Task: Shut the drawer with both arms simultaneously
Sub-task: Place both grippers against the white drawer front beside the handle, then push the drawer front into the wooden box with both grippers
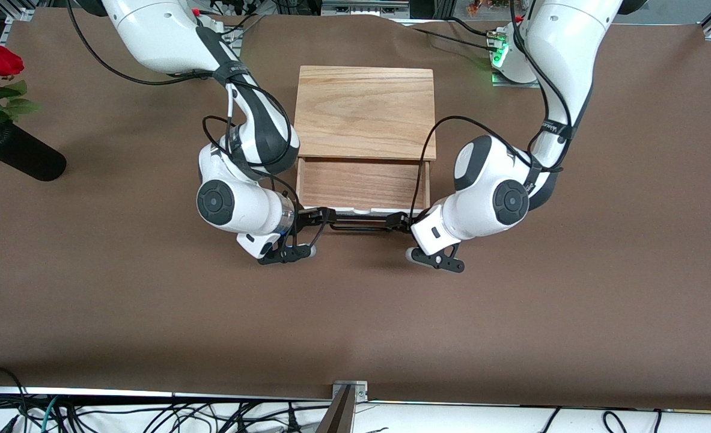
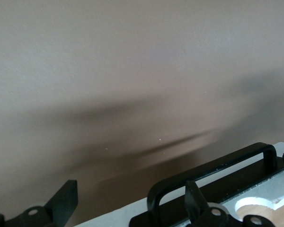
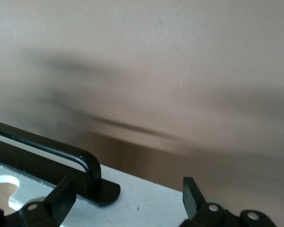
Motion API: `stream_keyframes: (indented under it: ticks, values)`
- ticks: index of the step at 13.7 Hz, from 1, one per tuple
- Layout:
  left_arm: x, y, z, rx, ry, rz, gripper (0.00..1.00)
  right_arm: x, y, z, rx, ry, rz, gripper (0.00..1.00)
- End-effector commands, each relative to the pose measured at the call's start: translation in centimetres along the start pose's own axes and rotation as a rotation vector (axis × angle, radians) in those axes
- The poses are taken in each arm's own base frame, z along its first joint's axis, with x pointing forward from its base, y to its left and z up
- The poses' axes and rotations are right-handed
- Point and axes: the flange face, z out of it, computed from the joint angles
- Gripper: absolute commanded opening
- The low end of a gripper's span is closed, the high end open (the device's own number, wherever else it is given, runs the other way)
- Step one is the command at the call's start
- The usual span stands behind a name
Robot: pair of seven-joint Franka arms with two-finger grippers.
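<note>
The drawer (image 1: 361, 183) stands pulled out of its casing toward the front camera. Its white front panel (image 1: 355, 210) carries a black wire handle (image 1: 361, 228). My right gripper (image 1: 318, 218) is open at the panel's end toward the right arm. In the right wrist view (image 3: 128, 198) the panel (image 3: 146, 198) and the handle's end (image 3: 85, 163) lie between its fingers. My left gripper (image 1: 398, 221) is open at the other end. In the left wrist view (image 2: 130, 203) the panel's corner (image 2: 118, 215) and the handle (image 2: 213, 165) sit between its fingers.
The wooden box casing (image 1: 364, 111) stands mid-table near the arms' bases. A black vase with red roses (image 1: 18, 153) stands toward the right arm's end. Brown table cover (image 1: 355, 313) stretches out in front of the drawer.
</note>
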Motion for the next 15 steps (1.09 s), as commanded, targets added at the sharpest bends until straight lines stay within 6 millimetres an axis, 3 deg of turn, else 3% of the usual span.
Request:
stream_keyframes:
  ticks: [1, 9, 15]
  values:
    - [-0.2, 0.1, 0.7, -0.027, -0.027, -0.02, 1.0, 0.1, -0.5, 0.3, 0.024, -0.024, -0.01, 1.0]
    - [-2.3, -0.3, 1.3, -0.055, -0.228, -0.048, 1.0, -0.3, -0.7, 1.0, 0.029, -0.055, -0.005, 1.0]
    - [-3.4, -0.7, 1.4, -0.086, -0.331, -0.066, 1.0, -2.2, -1.7, 1.7, 0.021, -0.181, -0.019, 1.0]
